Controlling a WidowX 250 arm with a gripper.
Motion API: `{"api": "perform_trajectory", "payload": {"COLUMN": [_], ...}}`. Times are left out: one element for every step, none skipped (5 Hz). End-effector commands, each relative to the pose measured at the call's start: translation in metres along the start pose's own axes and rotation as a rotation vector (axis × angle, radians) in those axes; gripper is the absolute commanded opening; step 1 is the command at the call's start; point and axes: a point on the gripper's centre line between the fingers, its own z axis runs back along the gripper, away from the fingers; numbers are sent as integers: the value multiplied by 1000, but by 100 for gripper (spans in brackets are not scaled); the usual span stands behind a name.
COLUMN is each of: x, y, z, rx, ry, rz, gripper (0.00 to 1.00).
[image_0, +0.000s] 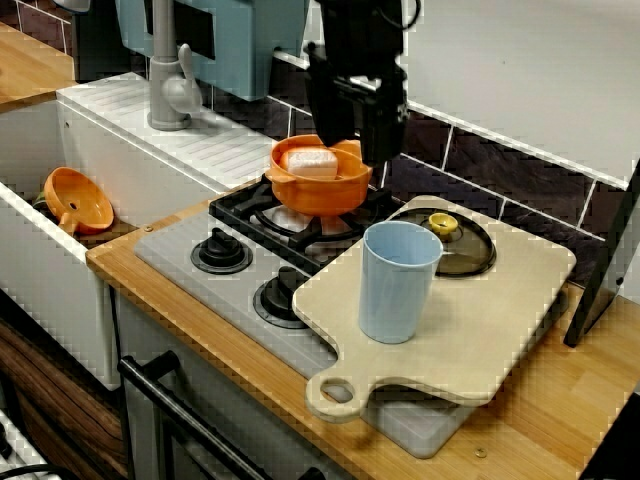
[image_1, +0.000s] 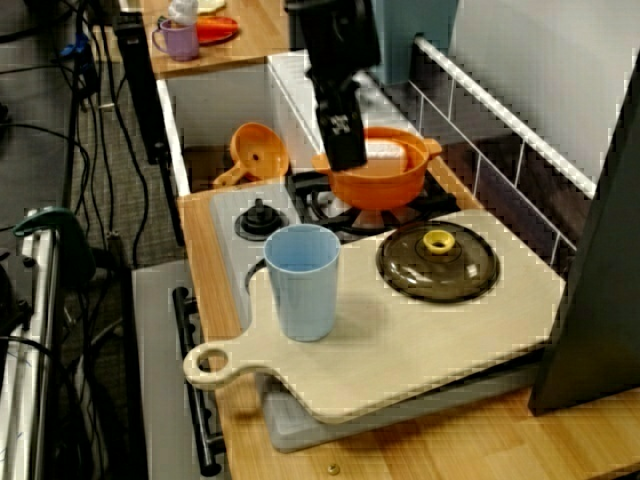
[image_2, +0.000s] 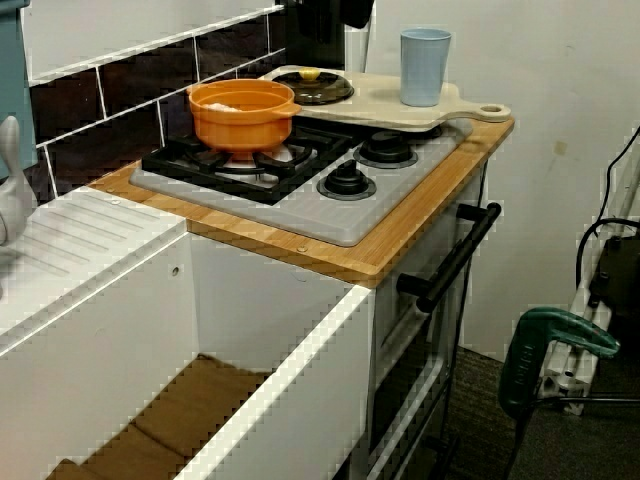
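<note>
The gripper (image_0: 355, 150) hangs above the cutting board, near the orange pot (image_0: 320, 195) on the stove (image_0: 180, 255). It is wide open.

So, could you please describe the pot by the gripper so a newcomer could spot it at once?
Find the grey stove in the wooden counter. On its black burner grate sits the orange pot, beside the gripper. Alone among its neighbours, it holds a pale block.
</note>
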Motion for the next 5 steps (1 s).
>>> {"api": "perform_trajectory", "payload": {"x": [34,41,48,51,55], "y": [-6,-12,-17,-26,-31], "z": [-2,-11,-21,-27,-36], "rx": [16,27,27,45,51], "ry": [-36,-27,-9,-25,-12], "rz": [-5,-11,-19,-25,-22], "gripper": [100,100,100,100,100]}}
